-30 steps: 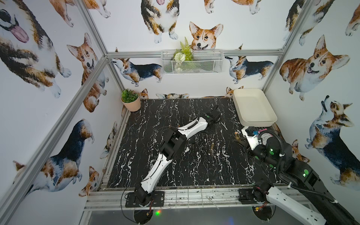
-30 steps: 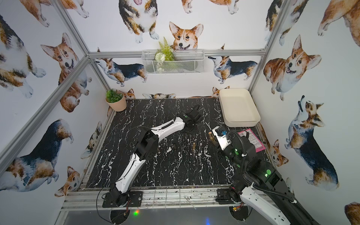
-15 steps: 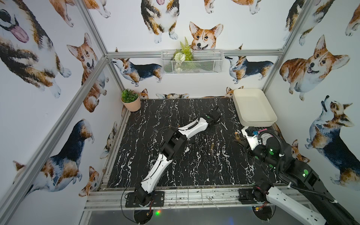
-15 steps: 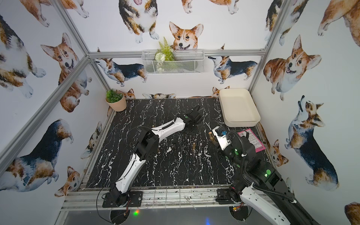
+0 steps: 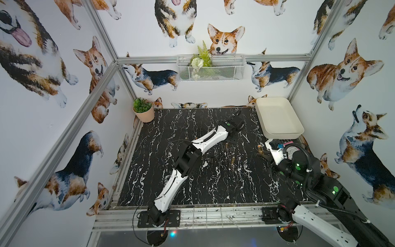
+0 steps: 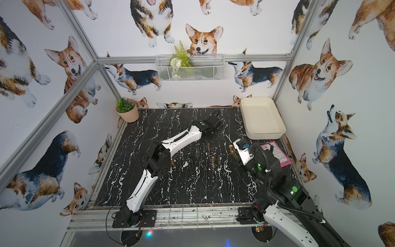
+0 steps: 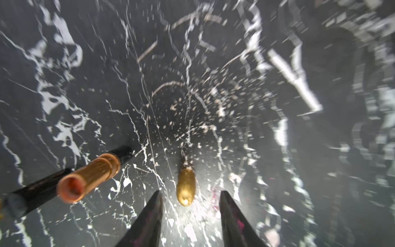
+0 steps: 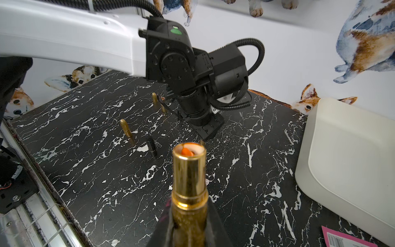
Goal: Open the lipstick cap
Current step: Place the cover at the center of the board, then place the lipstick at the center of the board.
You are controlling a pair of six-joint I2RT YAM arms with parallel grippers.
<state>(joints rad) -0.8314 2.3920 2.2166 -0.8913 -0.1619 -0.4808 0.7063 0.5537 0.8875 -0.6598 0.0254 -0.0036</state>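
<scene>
1. Little is shifting since a second ago in both top views: the left gripper [image 5: 231, 138] is hovering far-centre, and the right gripper [image 5: 262, 153] is waiting right.
2. Left wrist: the fingers [image 7: 149, 216] are standing apart and the gold cap [image 7: 186, 188] is standing untouched beyond them. A crooked retreat risks toppling it.
3. Right wrist: the jaws are clamping the uncapped lipstick [image 8: 189, 171]. Tilting risks smearing it.

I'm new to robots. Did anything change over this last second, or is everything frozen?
The left gripper seems to have let go: its jaws now stand apart, with the gold cap free on the table just beyond them. Only the left arm shifted slightly. The right gripper stays shut on the open lipstick, and the white tray and plant pot are where they were.
</scene>
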